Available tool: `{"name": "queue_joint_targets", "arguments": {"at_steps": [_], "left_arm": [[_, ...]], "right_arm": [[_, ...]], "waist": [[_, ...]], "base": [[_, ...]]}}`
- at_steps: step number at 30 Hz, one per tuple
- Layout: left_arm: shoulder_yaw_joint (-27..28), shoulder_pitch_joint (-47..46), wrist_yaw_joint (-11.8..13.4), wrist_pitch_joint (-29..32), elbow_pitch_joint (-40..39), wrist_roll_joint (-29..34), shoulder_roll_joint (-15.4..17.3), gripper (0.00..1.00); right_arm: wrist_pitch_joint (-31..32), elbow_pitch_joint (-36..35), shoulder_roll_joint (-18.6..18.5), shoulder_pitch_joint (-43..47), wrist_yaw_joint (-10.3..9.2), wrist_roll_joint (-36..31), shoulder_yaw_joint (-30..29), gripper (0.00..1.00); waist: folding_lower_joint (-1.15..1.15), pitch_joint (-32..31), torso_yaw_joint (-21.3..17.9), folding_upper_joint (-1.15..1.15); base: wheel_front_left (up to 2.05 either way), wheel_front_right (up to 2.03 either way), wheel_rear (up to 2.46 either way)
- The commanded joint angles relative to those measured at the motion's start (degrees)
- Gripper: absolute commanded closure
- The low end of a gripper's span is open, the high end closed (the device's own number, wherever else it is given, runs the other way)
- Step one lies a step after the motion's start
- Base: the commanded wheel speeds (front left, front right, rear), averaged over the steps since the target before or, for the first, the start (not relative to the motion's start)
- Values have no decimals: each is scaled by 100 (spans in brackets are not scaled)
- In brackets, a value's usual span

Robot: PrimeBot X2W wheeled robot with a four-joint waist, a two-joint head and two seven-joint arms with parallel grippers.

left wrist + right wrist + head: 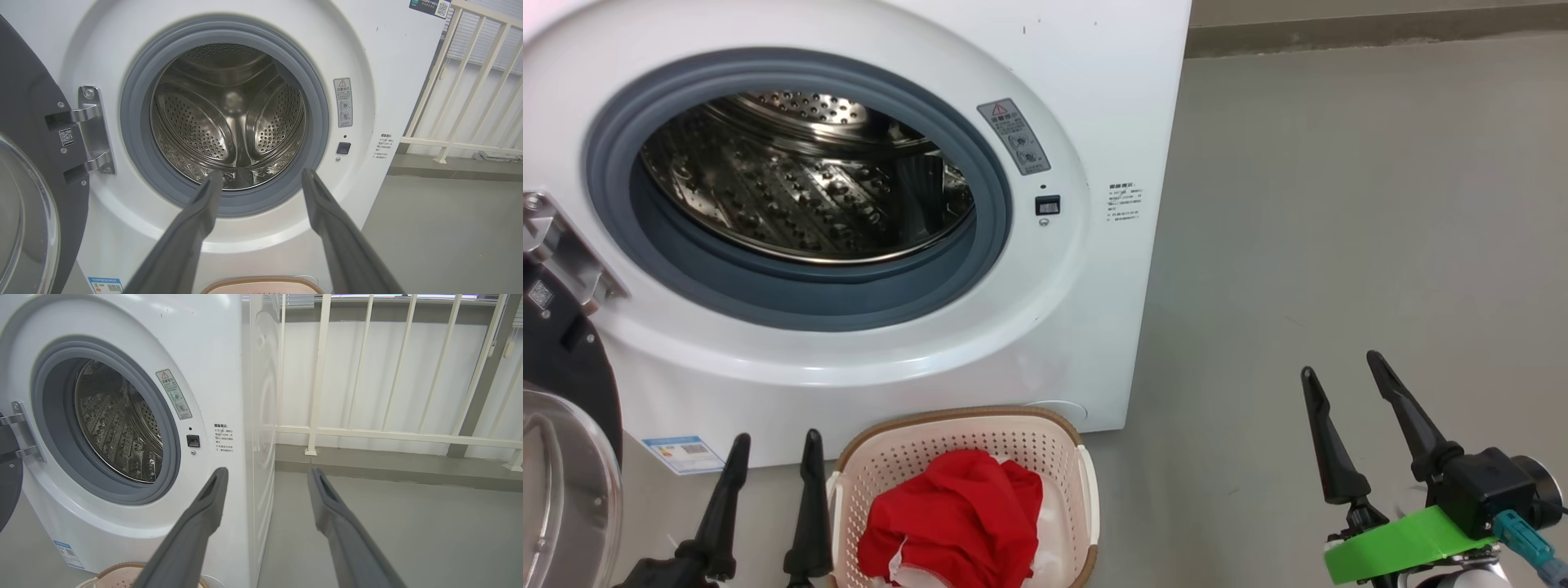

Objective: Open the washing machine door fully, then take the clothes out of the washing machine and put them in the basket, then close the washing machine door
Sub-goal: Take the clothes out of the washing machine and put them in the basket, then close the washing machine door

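Some crumpled red clothes (956,506), perhaps white-lined.

Red clothes (956,510), cream perforated basket (907,459) rimmed brown, white washing machine (1111,98), grey seal (809,304), perforated steel drum (792,204).

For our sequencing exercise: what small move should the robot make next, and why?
Probably swing the left gripper toward the washing machine door to push it shut: the drum looks empty, the clothes lie in the basket, and the door stands open.
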Motion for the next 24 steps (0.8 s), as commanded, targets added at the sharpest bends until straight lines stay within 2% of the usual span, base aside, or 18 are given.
{"name": "queue_joint_targets", "arguments": {"at_steps": [1,11,24], "left_arm": [[151,-81,61,-46,-127,30,70,0],[92,-57,114,-45,-148,46,83,0],[12,-15,84,-30,-239,2,138,0]], "right_arm": [[-37,-135,-29,-37,28,-39,130,0],[-37,-130,-29,-14,28,-40,95,0],[-37,-78,-29,-18,28,-18,84,0]], "waist": [[0,-28,4,0],[0,-65,16,0],[0,-71,30,0]], "base": [[0,0,0],[-36,36,0],[-146,146,0]]}}
